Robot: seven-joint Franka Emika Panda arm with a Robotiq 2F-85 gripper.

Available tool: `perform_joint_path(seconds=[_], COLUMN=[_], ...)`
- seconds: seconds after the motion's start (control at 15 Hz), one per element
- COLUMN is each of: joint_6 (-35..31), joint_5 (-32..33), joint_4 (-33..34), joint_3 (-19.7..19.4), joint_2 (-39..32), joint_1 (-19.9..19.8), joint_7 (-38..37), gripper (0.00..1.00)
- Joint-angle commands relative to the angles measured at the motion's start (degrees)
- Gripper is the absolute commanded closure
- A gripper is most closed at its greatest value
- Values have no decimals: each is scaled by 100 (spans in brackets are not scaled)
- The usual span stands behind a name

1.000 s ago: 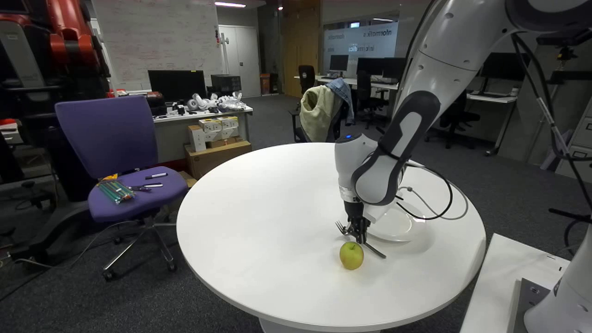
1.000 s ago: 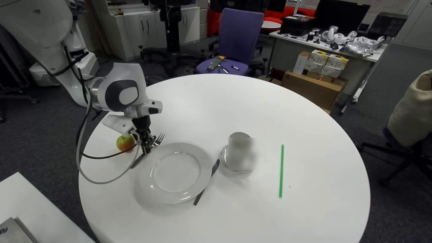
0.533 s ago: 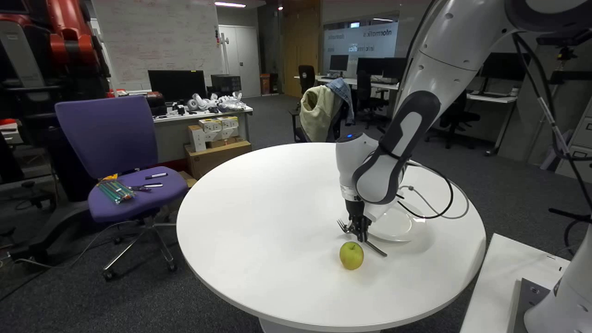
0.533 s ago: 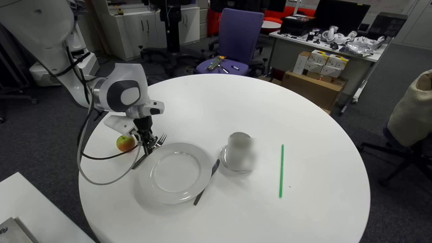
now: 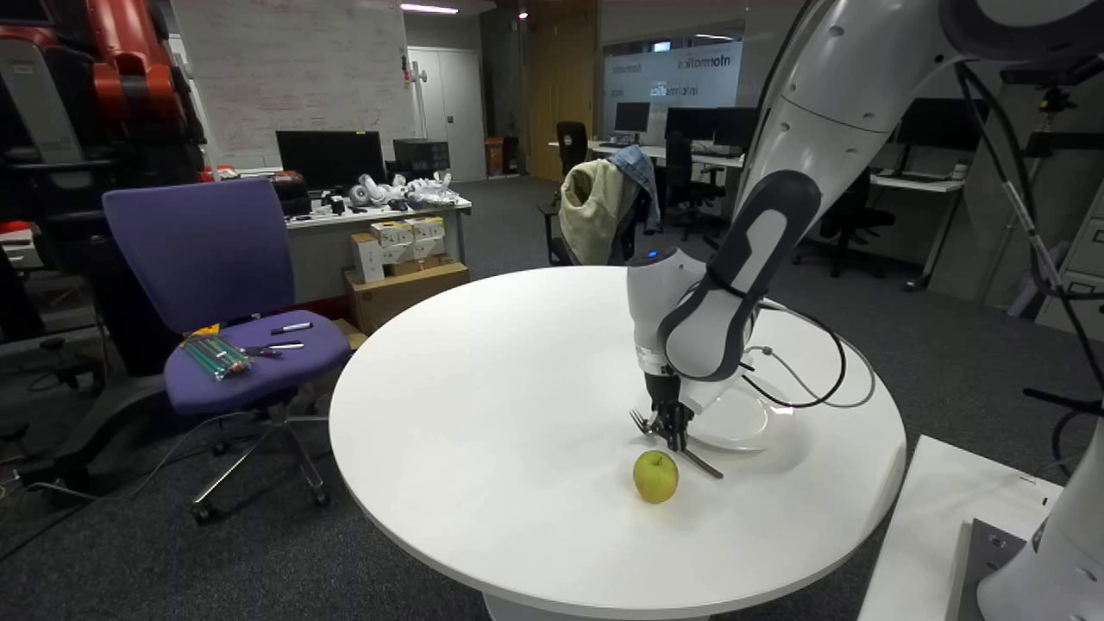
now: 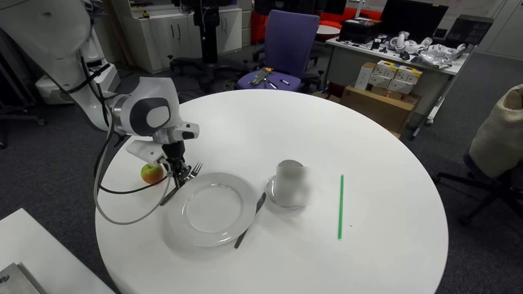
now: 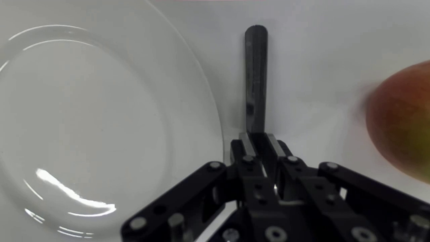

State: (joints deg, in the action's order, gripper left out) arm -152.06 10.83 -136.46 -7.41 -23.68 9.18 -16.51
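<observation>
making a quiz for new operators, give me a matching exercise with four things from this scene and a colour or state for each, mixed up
1 fork
2 apple
3 thin stick
4 plate

A plain green
B held in the gripper
C white, round
D red and yellow-green

Pairs: 1-B, 2-D, 3-A, 4-C

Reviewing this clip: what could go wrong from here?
The claw is closed on the fork around mid-length, so the fork might twist or tip in its grasp. The plate lies close beside the claw; a sideways move that way could knock it. The apple sits on the opposite side and, being round, might roll if bumped.
</observation>
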Motion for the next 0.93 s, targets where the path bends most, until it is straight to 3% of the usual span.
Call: perform_joint_path(seconds=[0.0, 0.87], joint_6=[42, 23], joint_5=[162, 186], joint_4=[93, 144], joint_3=[-94, -92], joint_2=[-52, -131], joint_1=[97, 162], joint_7=[-208, -186], gripper=[97, 97])
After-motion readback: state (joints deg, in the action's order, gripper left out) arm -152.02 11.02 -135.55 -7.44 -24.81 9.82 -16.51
